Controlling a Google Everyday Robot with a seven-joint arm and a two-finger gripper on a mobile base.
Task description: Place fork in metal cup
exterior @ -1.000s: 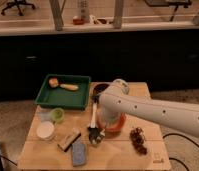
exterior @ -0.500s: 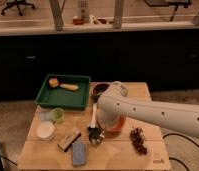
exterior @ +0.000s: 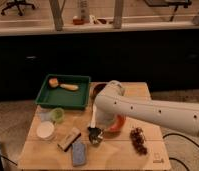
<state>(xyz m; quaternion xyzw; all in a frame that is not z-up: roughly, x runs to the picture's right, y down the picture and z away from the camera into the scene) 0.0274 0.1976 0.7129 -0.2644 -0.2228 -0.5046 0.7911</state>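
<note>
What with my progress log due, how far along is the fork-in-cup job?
Done: the fork is off the table, upright in the shut gripper. In hand: it hangs right at the metal cup. Left: I cannot tell whether its tip is inside yet; lowering fully and letting go remain.

hand (exterior: 95, 131) over metal cup (exterior: 96, 139) | fork (exterior: 93, 115) upright above cup | bowl (exterior: 120, 125) right of cup | tray (exterior: 62, 104) back-left on table (exterior: 118, 158)
</note>
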